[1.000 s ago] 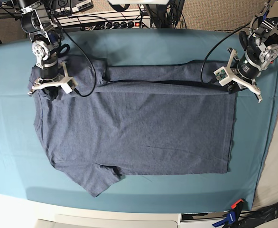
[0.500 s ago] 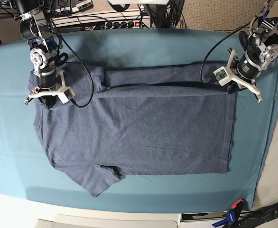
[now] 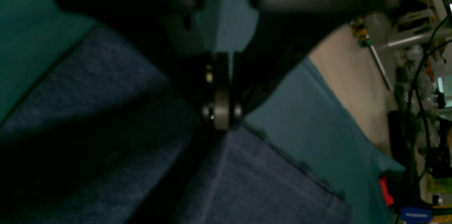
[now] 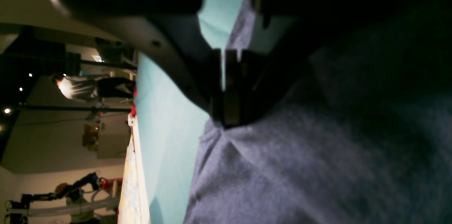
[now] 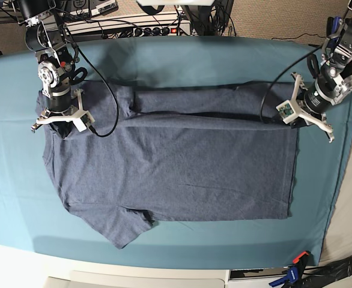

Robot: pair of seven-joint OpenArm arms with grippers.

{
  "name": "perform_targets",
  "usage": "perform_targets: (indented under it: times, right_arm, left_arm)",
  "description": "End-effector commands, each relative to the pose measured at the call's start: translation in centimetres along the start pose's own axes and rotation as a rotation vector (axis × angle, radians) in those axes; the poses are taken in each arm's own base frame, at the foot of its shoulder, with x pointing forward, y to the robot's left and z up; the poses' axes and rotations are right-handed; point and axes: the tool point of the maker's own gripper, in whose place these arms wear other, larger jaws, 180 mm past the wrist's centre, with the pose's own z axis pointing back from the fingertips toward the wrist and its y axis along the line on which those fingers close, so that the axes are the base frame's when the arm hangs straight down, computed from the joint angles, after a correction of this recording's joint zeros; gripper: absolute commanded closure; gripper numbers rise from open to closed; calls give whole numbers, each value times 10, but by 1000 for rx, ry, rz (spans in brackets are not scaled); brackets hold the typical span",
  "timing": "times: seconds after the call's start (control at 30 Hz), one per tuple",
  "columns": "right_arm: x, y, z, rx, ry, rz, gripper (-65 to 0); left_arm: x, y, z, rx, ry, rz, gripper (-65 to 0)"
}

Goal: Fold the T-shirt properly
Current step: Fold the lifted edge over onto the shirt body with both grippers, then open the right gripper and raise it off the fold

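The slate blue-grey T-shirt lies flat on the teal cloth, plain side up, with its far strip folded over toward the middle. Seen from the base, my left gripper is at the shirt's far right corner. In the left wrist view its fingertips are shut on the fabric at the hem corner. My right gripper is at the far left by the sleeve. The right wrist view shows it shut on a pinch of the shirt. No lettering shows.
Cables and a power strip run along the table's back edge. A clamp sits at the front right corner. The teal cloth ends near the left arm's side, with beige floor beyond.
My left gripper has moved a little toward the front. My right gripper has shifted slightly forward with the sleeve end.
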Motion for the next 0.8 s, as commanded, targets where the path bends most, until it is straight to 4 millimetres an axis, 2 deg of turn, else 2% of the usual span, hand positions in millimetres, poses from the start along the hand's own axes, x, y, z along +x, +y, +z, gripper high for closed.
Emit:
perform_targets:
  times: [0.0,0.2,0.33,0.37,0.43,0.47,0.63,0.77]
  right_arm:
    - [3,-20,-2,-56,-18,9,0]
    - [3,-20,-2,-56,-18,9,0]
    - [-4,-19,-2,-55,25,5,0]
    - [-6,-20,-2,-56,34,5,-53]
    - [-8,-20,-2,-57,46,5,-224]
    - [-8,-21,-2,-66,45,1,-250]
    - [-6,-47,2,-211,38,-4,-250]
    - [-11,-47,4,-217,58,3,-250]
  left_arm:
    - [2,14,2,33,-13,-15,0]
    - [8,12,2,21,-44,13,0]
    - [9,9,2,8,-49,8,-15]
    - [9,9,2,7,-49,9,-109]
    - [10,9,2,6,-54,20,-292]
    - [10,9,2,7,-56,25,-342]
    - [12,10,2,14,-63,48,-352]
    - [9,9,2,11,-45,52,-352]
